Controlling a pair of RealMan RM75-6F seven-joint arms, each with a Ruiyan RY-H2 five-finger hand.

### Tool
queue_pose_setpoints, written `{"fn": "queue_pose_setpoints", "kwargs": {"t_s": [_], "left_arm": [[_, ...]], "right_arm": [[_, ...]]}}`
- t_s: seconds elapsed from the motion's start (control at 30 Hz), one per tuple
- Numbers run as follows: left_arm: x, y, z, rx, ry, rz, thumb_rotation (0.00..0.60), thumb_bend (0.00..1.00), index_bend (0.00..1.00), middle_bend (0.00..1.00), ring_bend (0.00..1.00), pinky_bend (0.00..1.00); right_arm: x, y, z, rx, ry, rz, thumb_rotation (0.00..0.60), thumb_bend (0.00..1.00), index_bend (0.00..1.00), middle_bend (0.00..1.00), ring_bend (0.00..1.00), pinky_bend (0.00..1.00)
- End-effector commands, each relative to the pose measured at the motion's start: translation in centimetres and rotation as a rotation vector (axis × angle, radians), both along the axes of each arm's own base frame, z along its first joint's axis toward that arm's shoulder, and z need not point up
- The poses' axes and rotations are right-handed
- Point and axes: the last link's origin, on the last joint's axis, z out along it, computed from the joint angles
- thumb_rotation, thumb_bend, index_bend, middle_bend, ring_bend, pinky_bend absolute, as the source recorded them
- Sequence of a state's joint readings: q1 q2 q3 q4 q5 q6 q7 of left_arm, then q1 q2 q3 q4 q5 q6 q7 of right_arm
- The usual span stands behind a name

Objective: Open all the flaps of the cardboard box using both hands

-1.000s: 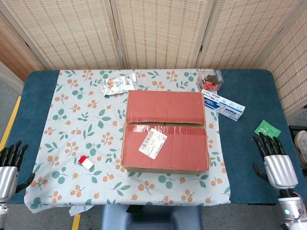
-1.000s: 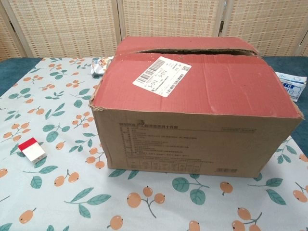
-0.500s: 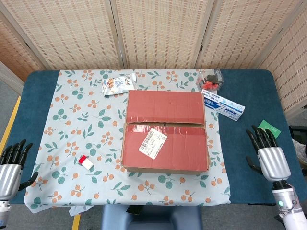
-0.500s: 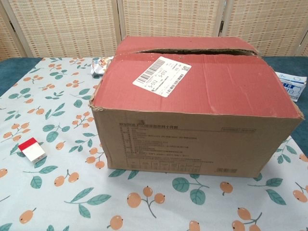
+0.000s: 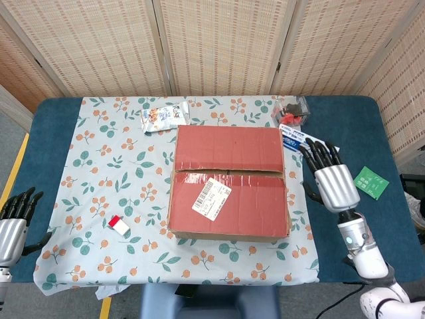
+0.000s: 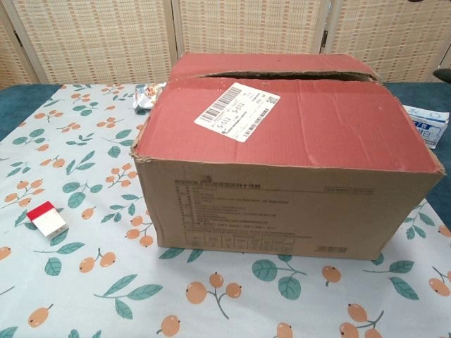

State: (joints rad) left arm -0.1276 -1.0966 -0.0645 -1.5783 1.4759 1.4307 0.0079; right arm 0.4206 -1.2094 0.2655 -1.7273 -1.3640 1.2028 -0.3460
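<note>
A cardboard box (image 5: 228, 179) with red top flaps and a white shipping label stands in the middle of the floral cloth; it fills the chest view (image 6: 289, 155). Both top flaps lie flat, with a narrow seam between them. My right hand (image 5: 330, 181) hovers just right of the box, fingers apart, holding nothing and not touching the box. My left hand (image 5: 14, 222) is low at the far left edge, fingers spread and empty, far from the box. In the chest view only a dark fingertip of the right hand (image 6: 444, 74) shows at the right edge.
A snack packet (image 5: 164, 117) lies behind the box at left. A small container with red parts (image 5: 292, 110) and a white-blue carton (image 5: 309, 146) lie behind it at right. A red-white small box (image 5: 119, 224) sits front left, a green card (image 5: 370, 181) far right.
My right hand has risen and moved left, from the table's right front edge to beside the box's right side. The left hand barely shifted. The box has not moved.
</note>
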Motion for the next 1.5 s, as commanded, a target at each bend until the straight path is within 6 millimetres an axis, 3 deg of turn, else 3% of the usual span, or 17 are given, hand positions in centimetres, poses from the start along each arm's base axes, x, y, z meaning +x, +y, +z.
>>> {"fn": "queue_pose_setpoints", "kwargs": {"t_s": [0.03, 0.33, 0.6, 0.83, 1.13, 1.5], "left_arm": [[-0.3, 0.3, 0.2, -0.006, -0.011, 0.01, 0.6, 0.32, 0.0, 0.03, 0.06, 0.09], [-1.1, 0.7, 1.2, 0.005, -0.057, 0.033, 0.6, 0.32, 0.0, 0.03, 0.06, 0.07], [-1.4, 0.8, 1.3, 0.002, -0.052, 0.044, 0.6, 0.32, 0.0, 0.03, 0.06, 0.08], [-1.9, 1.1, 1.2, 0.0, -0.06, 0.07, 0.6, 0.32, 0.0, 0.03, 0.06, 0.08], [-3.1, 2.0, 1.1, -0.011, -0.081, 0.123, 0.6, 0.32, 0.0, 0.03, 0.05, 0.07], [-4.9, 3.1, 1.8, -0.011, -0.149, 0.191, 0.6, 0.32, 0.0, 0.03, 0.05, 0.07]], "right_arm": [[1.8, -1.9, -1.6, 0.034, -0.012, 0.007, 0.6, 0.43, 0.0, 0.0, 0.0, 0.0], [3.2, -4.3, -4.3, 0.073, 0.007, 0.008, 0.6, 0.43, 0.0, 0.0, 0.0, 0.0], [4.3, -6.5, -4.5, 0.058, 0.0, 0.008, 0.6, 0.43, 0.0, 0.0, 0.0, 0.0], [5.9, -8.8, -2.7, 0.023, -0.06, 0.027, 0.6, 0.43, 0.0, 0.0, 0.0, 0.0], [9.6, -14.3, 1.2, -0.058, -0.141, 0.046, 0.6, 0.43, 0.0, 0.0, 0.0, 0.0], [9.2, -22.4, 2.2, -0.101, -0.051, -0.092, 0.6, 0.43, 0.0, 0.0, 0.0, 0.0]]}}
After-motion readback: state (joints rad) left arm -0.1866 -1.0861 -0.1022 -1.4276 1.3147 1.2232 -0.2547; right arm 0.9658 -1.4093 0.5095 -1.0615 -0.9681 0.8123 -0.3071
